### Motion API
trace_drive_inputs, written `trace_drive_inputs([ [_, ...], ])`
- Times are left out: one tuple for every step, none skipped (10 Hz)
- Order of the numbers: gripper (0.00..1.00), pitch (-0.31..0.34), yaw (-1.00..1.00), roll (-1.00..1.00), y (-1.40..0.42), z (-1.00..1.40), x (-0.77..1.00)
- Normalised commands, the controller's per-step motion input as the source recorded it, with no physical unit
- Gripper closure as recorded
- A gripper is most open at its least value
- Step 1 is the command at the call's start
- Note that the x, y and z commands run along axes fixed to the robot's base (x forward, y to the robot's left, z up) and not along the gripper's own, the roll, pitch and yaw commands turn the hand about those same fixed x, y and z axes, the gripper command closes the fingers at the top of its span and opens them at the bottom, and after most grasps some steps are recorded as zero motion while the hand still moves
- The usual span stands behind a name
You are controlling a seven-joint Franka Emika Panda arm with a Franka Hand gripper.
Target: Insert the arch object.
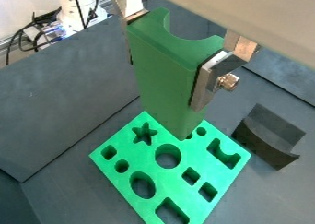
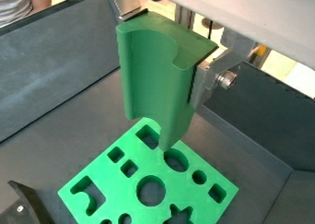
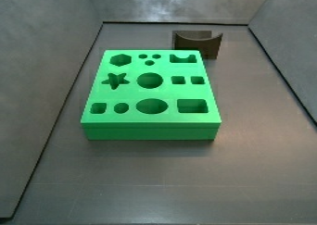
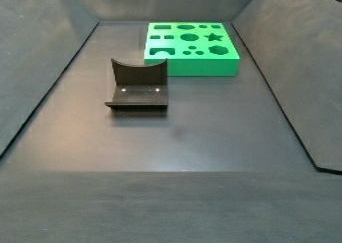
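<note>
The gripper [image 1: 201, 78] hangs above the green block [image 1: 172, 169], clamped on the green arch piece [image 1: 167, 69], which hangs between its fingers [image 1: 213, 78], arch notch facing sideways. The piece looks rigid, light and smooth plastic, best held across its flat faces, as now. In a side view the block's arch hole [image 3: 187, 58] faces the dark fixture [image 3: 198, 42]; neither side view shows the gripper.
</note>
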Motion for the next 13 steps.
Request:
trace_drive_inputs([
  [1.00,0.024,-0.15,-0.25,0.23,-0.59,0.39],
  [1.00,0.063,-0.16,-0.16,0.59,-0.81,0.45],
  [1.00,0.066,-0.15,-0.12,0.65,-0.89,0.45],
  [1.00,0.061,-0.14,-0.10,0.67,-0.92,0.47],
  [1.00,0.051,-0.13,-0.06,0.67,-1.00,0.44],
  [1.00,0.031,-0.08,-0.03,0.61,-1.00,0.39],
  [1.00,0.000,-0.05,0.00,0.53,-1.00,0.28],
  [1.00,0.000,-0.06,0.04,0.53,-1.00,0.24],
  [1.00,0.000,-0.04,0.07,0.51,-1.00,0.21],
  [1.00,-0.033,0.00,0.09,0.46,-1.00,0.15],
  [1.00,-0.130,0.03,0.06,0.27,-0.90,0.01],
  [1.00,-0.130,0.25,0.10,0.05,-0.59,0.00],
  [1.00,-0.073,0.25,0.09,0.00,-0.48,0.05],
])
